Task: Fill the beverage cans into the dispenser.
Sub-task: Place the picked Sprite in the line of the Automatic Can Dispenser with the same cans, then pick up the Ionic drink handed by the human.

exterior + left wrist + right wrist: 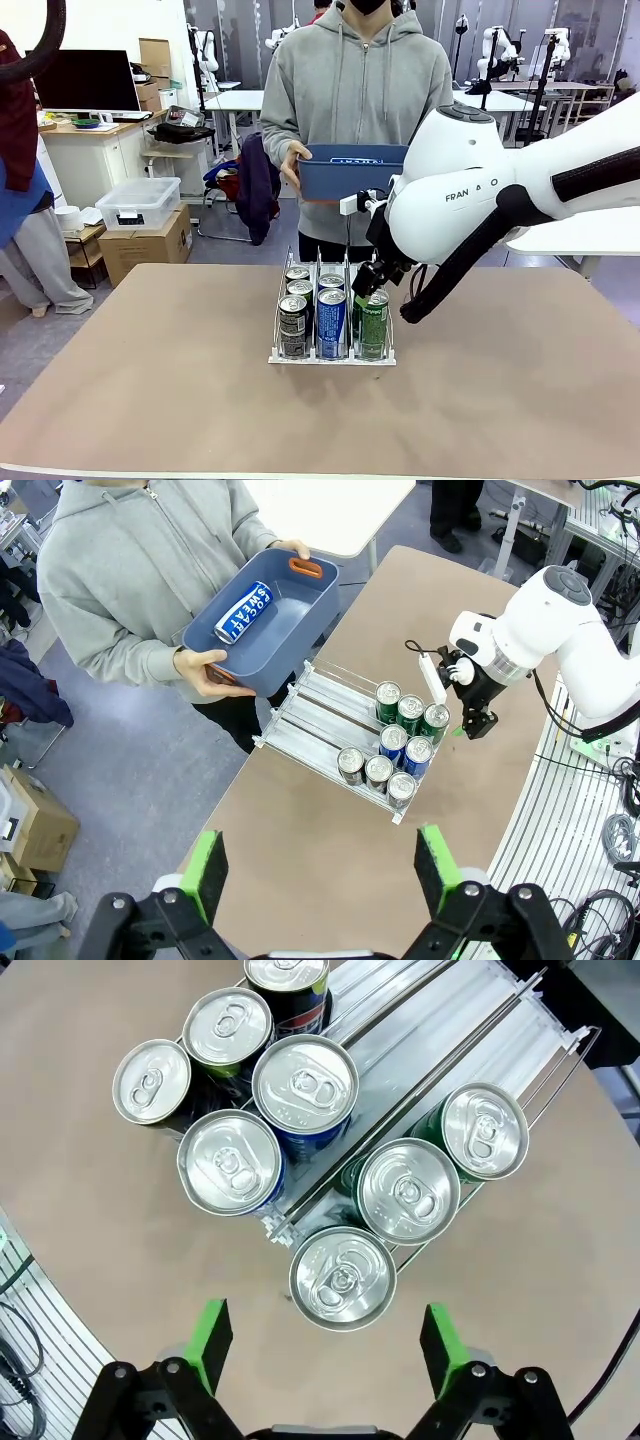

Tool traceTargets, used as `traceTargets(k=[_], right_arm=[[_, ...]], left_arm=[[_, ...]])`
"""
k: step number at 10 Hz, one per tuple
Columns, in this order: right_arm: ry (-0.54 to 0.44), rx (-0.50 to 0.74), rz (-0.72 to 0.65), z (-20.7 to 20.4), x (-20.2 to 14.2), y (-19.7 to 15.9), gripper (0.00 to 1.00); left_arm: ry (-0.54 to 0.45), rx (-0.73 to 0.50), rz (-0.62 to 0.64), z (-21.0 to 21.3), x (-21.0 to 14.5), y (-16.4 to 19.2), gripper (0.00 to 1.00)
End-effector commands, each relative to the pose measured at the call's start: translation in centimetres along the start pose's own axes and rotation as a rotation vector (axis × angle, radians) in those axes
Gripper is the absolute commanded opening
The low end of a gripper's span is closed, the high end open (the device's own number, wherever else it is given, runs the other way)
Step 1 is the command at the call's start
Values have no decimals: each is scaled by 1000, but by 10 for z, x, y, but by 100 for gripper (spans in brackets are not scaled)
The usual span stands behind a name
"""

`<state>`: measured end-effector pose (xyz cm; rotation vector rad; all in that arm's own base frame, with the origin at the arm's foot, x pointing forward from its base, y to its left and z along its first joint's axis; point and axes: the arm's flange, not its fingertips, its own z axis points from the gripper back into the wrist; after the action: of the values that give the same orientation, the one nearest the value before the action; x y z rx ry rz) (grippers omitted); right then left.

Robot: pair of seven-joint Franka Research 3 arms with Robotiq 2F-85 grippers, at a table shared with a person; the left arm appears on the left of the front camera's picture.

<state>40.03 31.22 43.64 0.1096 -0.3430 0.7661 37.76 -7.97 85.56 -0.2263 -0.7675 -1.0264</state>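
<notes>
Hovering with its green-padded fingers spread wide and nothing between them, the right gripper (325, 1350) looks straight down on the round silver tops of the beverage cans (305, 1085); they stand in the dispenser (470, 1030), a clear three-lane rack with thin wire dividers and a white base; just ahead of the fingertips stands the front green can (343, 1278), with two more green ones in line beyond it in the same lane; the middle lane beside it holds two blue cans (230, 1162), and the lane farthest from that gripper holds three dark cans (152, 1082), one showing a Pepsi logo; the back stretches of the lanes lie bare; the left gripper (322, 875), high above the smooth tan table (300, 880), also has its fingers apart and empty, with the dispenser well ahead of it and the glossy white right arm (560, 620) just beyond the green lane; farther out from that gripper a person (130, 570) in a grey hooded top holds a blue plastic tub (290, 630) by its orange-lined handles, one hand (205, 670) at each end; inside the tub one blue can (243, 612) with white lettering lies on its side.
</notes>
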Motion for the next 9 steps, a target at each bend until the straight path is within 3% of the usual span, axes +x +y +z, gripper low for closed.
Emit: traceTargets(k=[1, 7, 8, 9], right_arm=[[-3, -4, 4, 0, 2, -1, 100], [-4, 0, 0, 1, 1, 0, 100], [15, 93, 99, 27, -8, -2, 100], [-23, 106, 140, 61, -12, -21, 100]], left_arm=[[-3, 3, -2, 0, -2, -1, 100], [-3, 3, -2, 0, -2, -1, 100], [-3, 3, -2, 0, -2, -1, 100], [-3, 3, -2, 0, -2, -1, 100]])
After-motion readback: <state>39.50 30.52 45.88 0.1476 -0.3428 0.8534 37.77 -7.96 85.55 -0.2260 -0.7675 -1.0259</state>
